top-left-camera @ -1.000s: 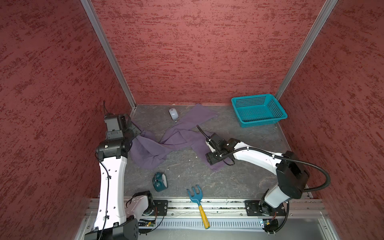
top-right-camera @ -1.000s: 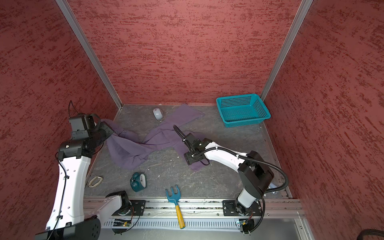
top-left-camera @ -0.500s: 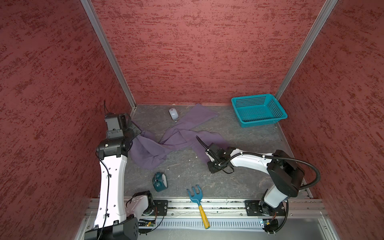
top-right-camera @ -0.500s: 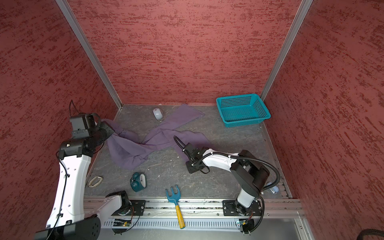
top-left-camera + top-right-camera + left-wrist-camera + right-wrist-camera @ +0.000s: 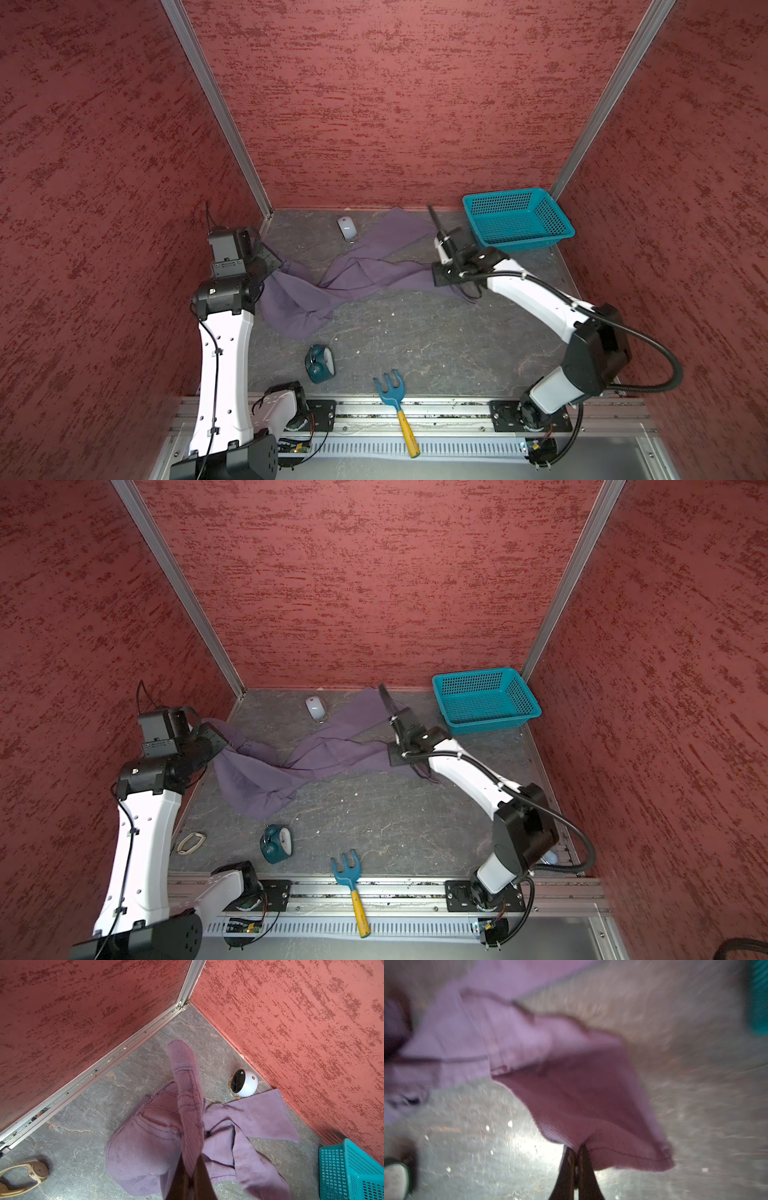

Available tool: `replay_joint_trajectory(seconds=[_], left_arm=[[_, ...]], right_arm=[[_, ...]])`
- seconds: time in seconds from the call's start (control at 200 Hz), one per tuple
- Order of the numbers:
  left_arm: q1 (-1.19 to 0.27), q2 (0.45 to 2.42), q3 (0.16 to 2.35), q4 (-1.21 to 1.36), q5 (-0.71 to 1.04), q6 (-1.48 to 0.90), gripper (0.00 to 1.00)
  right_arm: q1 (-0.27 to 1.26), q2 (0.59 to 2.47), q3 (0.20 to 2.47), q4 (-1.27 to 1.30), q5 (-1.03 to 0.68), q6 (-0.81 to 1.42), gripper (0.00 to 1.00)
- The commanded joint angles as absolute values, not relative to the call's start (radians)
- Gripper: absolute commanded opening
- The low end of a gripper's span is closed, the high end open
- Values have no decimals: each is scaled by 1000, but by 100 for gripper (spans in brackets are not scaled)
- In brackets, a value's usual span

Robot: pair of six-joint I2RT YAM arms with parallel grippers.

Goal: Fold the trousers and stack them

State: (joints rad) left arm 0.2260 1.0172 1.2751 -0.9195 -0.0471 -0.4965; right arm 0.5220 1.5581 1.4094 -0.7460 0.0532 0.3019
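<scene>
Left gripper (image 5: pixel 191 1171): clamped shut on a bunched ridge of cloth at the pocket-stitched waist end. It sits by the side wall, well apart from the teal plastic mesh basket (image 5: pixel 552 216).
Trousers (image 5: pixel 357 274): soft purple-grey cloth trousers, twisted and strung across the grey stone-patterned floor (image 5: pixel 415 332). They run from the side opposite the basket to just beside it. One leg end lies flat by the back wall, near the basket.
Right gripper (image 5: pixel 576 1148): pinched shut on a corner of the other leg's hem, which is lifted off the floor just beside the basket. The wrist view is blurred.
Handling: likely light, limp and not fragile. It will sag between the two holds, drag on the floor and crease wherever it is slack.
Where to hold: the waistband and the hem corners, where the stitching gives the jaws more to bite on.
Edges: the side wall crowds the left arm, and the basket rim is close to the right wrist.
Clutter: a white computer mouse (image 5: pixel 345 227) touches the cloth on the side away from the basket. A teal alarm clock (image 5: pixel 319 363) and a blue toy rake with a yellow handle (image 5: pixel 392 388) lie well apart from the basket, toward the rail.
Open room: the bare floor in front of the basket looks like the best place to spread the trousers.
</scene>
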Motion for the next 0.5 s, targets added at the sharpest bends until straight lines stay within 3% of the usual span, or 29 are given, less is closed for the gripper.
replay_joint_trajectory(seconds=[0.0, 0.286, 0.496], left_arm=[[245, 980, 1281, -893, -66, -483, 5], [255, 969, 1296, -901, -54, -492, 4], [259, 1003, 1328, -848, -13, -530, 1]], right_arm=[[437, 1460, 1559, -884, 152, 258, 0], [230, 1195, 1708, -970, 384, 373, 0], [188, 1045, 1757, -1038, 642, 385, 0]])
